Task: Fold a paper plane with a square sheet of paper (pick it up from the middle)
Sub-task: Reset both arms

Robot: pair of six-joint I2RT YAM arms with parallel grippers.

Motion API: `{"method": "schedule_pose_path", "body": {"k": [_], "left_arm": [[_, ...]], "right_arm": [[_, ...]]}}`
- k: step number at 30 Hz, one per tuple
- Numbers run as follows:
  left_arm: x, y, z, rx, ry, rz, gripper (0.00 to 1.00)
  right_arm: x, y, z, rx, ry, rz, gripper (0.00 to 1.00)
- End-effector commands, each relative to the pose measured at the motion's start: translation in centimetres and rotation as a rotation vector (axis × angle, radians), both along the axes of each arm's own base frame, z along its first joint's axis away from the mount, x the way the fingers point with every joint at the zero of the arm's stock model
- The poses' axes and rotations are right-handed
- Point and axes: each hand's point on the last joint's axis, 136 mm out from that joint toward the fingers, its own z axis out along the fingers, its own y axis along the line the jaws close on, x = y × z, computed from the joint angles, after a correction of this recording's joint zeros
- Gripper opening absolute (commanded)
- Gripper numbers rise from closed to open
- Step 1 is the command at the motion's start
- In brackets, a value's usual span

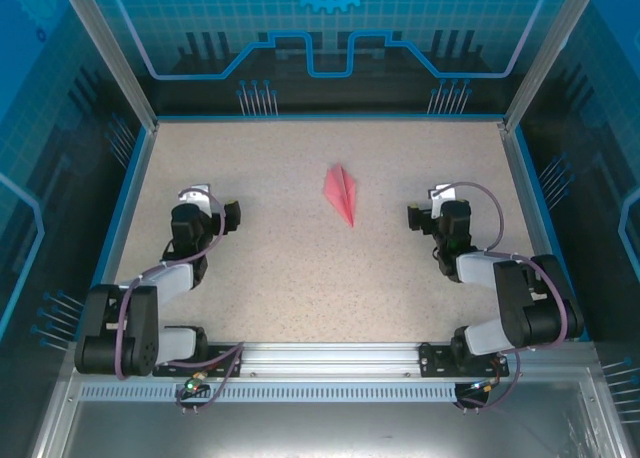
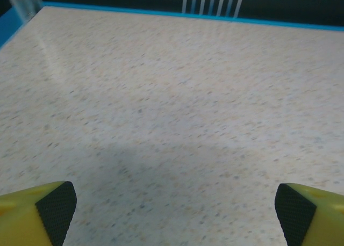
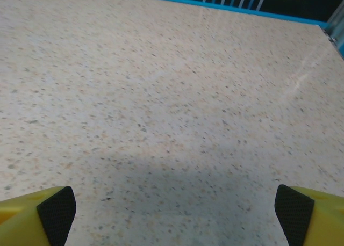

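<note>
Pink-red paper plane [image 1: 341, 193], beige speckled table [image 1: 280, 258], yellow fingers [image 2: 21, 218], black pads [image 2: 56, 211]

Light is bright and even — a soft grey shadow darkens the table [image 2: 177, 85] close to each wrist camera, faint glare streaks beyond.

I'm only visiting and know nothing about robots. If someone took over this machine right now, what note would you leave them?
Left hand: open and empty, low over the bare table.
Right hand: open and empty, also low over the table.
Paper plane: a pink-red dart lying flat mid-table between the two hands, a little nearer the right one, touched by neither.
Done: the sheet is folded into a plane and set down.
Left: apparently nothing on the paper; at most, check the folds and park the arms.
</note>
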Motion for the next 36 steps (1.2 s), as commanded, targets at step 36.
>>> {"method": "schedule_pose_path", "body": {"k": [36], "left_arm": [[2.9, -2.3, -2.2, 0.005, 0.018, -0.076, 0.99]], "right_arm": [[1.6, 1.2, 0.6, 0.063, -0.038, 0.122, 0.99]]}}
